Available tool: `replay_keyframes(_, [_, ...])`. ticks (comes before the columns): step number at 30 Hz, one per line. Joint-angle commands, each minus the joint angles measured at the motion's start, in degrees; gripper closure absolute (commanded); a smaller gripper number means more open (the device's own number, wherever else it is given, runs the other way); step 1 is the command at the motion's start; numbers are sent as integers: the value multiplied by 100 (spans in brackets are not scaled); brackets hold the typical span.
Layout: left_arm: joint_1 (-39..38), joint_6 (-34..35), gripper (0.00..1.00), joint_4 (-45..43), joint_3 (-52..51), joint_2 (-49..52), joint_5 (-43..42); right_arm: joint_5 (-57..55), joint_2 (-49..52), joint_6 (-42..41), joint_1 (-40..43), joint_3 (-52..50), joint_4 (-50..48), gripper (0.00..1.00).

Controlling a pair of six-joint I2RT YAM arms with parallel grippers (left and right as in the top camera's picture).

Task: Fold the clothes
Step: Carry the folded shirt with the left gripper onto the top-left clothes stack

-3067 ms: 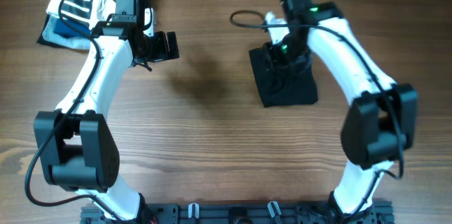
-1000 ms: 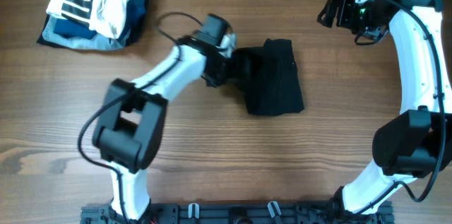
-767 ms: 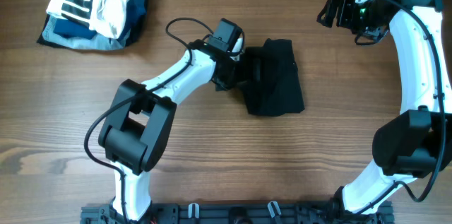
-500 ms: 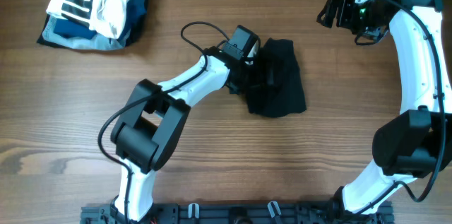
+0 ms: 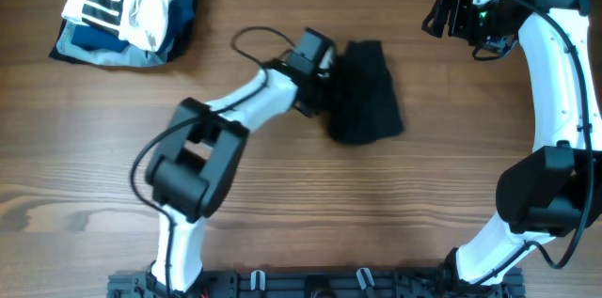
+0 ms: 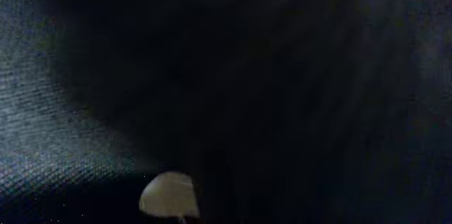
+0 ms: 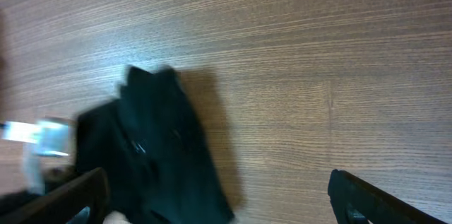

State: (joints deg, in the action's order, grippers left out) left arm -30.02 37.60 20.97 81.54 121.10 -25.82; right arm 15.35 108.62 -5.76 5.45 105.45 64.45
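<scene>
The clothes [image 5: 369, 99] are a black garment, folded into a compact bundle at the middle of the wooden table. My left gripper [image 5: 329, 84] is pressed into the bundle's left edge and is shut on the fabric. Dark cloth [image 6: 282, 75] fills the whole left wrist view, with one small pale patch [image 6: 168, 196] at the bottom. My right gripper [image 5: 435, 18] hangs open over bare wood at the far right, well away from the bundle. The right wrist view shows the bundle [image 7: 162, 153] lower left, between and beyond the wide-spread right gripper [image 7: 222, 203].
A stack of striped black-and-white, white and blue garments [image 5: 127, 7] lies at the far left corner. The left arm's cable [image 5: 254, 39] loops above the table beside the bundle. Bare wood [image 5: 301, 204] stretches along the near side.
The left arm swung right onto the bundle's left edge and its gripper went from open to shut on the fabric. The bundle shifted slightly away and bunched up. The right arm rose and moved away to the right, and its gripper opened.
</scene>
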Motion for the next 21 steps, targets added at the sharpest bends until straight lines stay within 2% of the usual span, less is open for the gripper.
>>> replay_keyframes(1, [850,-155,96,-149,15,-1226,168,-48,31,107,-13,2,-9,0])
replay_keyframes(4, [1440,-111,96,-487,15,-1823,166,-31,57,109,-13,2,-7,0])
replay_keyframes(6, [1926,17,96,-1034,15,-2162,170,-31,107,109,-13,-9,13,0])
replay_keyframes(10, [2452,367,96,-2048,13,-2243,227,-28,179,107,-13,-13,79,0])
replay_keyframes(19, [3508,251,96,-3296,13,-1993,1926,-28,181,107,-20,-378,50,0])
replay_keyframes(21, [3648,254,96,-3733,13,-1803,2015,-31,181,107,-22,-435,59,0])
